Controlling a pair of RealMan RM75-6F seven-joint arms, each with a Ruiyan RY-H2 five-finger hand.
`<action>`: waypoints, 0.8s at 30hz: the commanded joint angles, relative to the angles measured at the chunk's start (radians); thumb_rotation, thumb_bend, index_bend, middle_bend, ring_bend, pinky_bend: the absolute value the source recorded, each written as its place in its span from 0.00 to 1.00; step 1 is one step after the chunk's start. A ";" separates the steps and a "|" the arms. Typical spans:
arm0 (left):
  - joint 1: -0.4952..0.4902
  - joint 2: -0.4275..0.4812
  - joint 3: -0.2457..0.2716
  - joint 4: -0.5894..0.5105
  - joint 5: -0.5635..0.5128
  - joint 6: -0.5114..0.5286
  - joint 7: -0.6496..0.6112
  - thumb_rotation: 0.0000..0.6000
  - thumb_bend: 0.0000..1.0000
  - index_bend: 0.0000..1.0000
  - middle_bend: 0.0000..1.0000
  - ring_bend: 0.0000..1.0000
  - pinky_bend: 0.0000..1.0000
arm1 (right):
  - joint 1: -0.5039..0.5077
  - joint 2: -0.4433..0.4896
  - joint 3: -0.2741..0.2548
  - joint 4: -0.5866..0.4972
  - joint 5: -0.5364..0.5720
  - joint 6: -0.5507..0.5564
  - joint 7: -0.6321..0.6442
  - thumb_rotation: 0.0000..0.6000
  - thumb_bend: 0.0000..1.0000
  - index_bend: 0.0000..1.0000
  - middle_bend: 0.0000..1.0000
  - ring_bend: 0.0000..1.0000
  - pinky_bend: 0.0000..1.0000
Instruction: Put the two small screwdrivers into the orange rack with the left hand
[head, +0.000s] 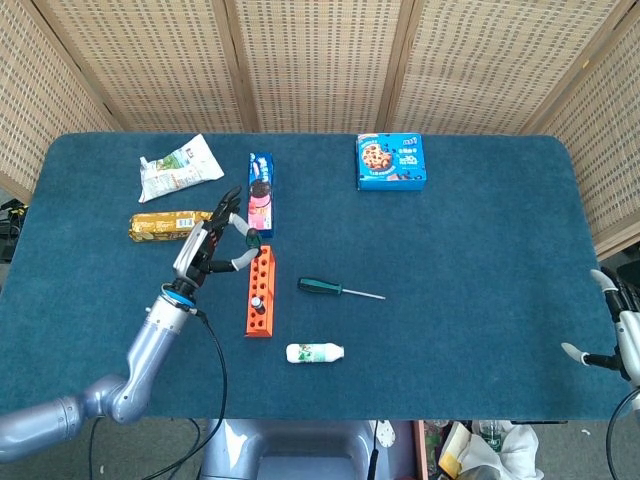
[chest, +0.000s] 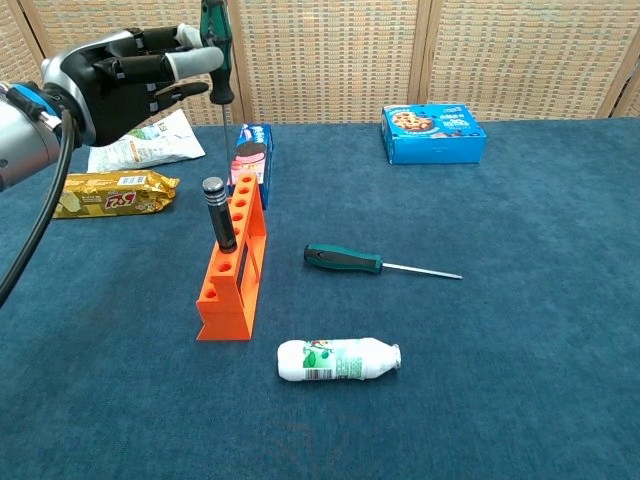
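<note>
The orange rack lies lengthwise mid-left on the blue table. A black-handled small screwdriver stands upright in one of its near holes. My left hand pinches a green-handled small screwdriver, held upright with its thin shaft pointing down over the rack's far end. Whether the tip touches the rack I cannot tell. My right hand hangs at the table's far right edge, fingers apart, holding nothing.
Another green-handled screwdriver lies right of the rack. A white bottle lies near the front. A cookie pack, gold bar, white pouch and blue box sit behind.
</note>
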 joint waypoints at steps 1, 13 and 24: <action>-0.001 -0.005 0.003 0.006 0.000 0.001 -0.002 1.00 0.55 0.66 0.00 0.00 0.00 | 0.001 0.000 -0.001 0.001 -0.002 -0.001 0.001 1.00 0.00 0.00 0.00 0.00 0.00; -0.014 -0.025 0.008 0.028 -0.007 -0.005 0.004 1.00 0.55 0.66 0.00 0.00 0.00 | 0.002 0.000 0.000 0.002 0.000 -0.004 0.003 1.00 0.00 0.00 0.00 0.00 0.00; -0.014 -0.023 0.011 0.034 -0.007 -0.007 0.001 1.00 0.55 0.66 0.00 0.00 0.00 | 0.001 0.002 0.001 0.004 0.001 -0.004 0.010 1.00 0.00 0.00 0.00 0.00 0.00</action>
